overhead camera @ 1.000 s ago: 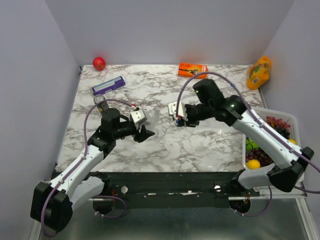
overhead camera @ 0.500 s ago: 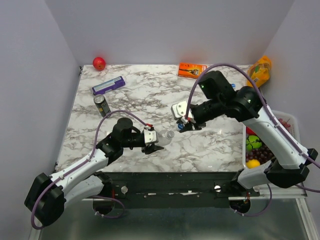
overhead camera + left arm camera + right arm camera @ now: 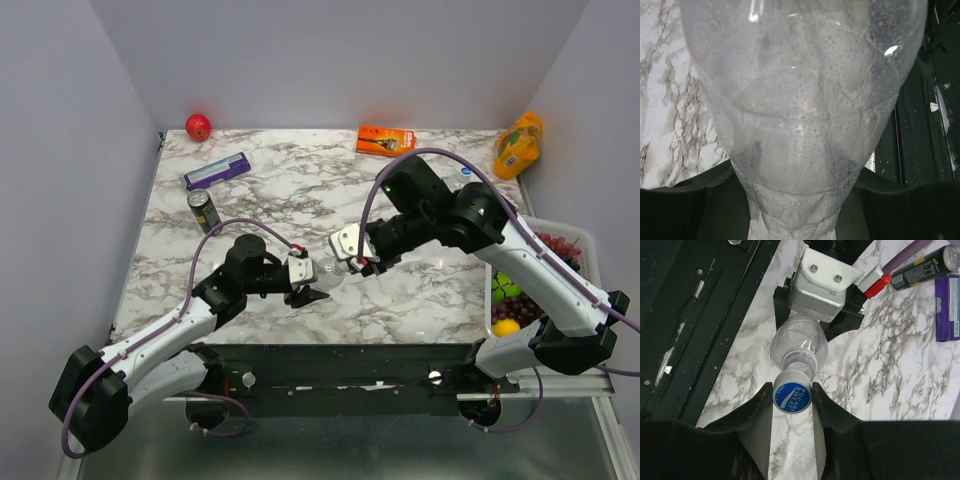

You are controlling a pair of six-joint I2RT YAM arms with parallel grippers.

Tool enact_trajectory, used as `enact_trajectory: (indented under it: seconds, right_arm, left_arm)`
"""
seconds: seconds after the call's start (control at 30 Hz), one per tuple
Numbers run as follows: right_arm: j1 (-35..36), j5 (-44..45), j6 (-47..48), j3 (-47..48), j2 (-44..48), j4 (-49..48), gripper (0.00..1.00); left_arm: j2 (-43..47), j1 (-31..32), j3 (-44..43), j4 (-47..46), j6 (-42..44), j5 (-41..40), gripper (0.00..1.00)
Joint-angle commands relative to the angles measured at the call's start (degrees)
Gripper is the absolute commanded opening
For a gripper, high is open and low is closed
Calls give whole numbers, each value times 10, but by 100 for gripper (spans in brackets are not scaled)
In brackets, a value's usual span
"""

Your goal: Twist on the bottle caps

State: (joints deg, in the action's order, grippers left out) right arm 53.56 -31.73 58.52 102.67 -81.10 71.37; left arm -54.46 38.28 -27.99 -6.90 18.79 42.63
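My left gripper (image 3: 312,283) is shut on a clear bottle (image 3: 326,268), held on its side well above the table, neck pointing right. In the left wrist view the bottle (image 3: 800,100) fills the frame between the dark fingers (image 3: 690,210). My right gripper (image 3: 350,263) is shut on a blue cap. In the right wrist view that cap (image 3: 792,399), blue top with white rim, sits between the fingers (image 3: 840,415) right at the open mouth of the bottle (image 3: 799,342), tilted and overlapping its rim. Another small blue cap (image 3: 465,172) lies at the far right.
A dark can (image 3: 204,211) and a purple box (image 3: 217,170) lie at the left, a red apple (image 3: 198,126) in the far left corner. An orange box (image 3: 385,139) and an orange pouch (image 3: 518,145) are at the back. A white fruit tray (image 3: 575,238) stands right.
The left arm swung toward the front edge and now holds the bottle still. The right gripper moved higher and nearer with the cap, up to the bottle's mouth.
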Motion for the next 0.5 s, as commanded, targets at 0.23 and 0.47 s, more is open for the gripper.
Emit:
enact_trajectory:
  seconds: [0.23, 0.47]
  right_arm:
    - [21, 39, -19, -28, -6, -59, 37]
    - [24, 47, -11, -30, -13, -53, 37]
  left_arm:
    - [1, 6, -24, -17, -13, 3, 0]
    - [3, 6, -26, -28, -24, -6, 0]
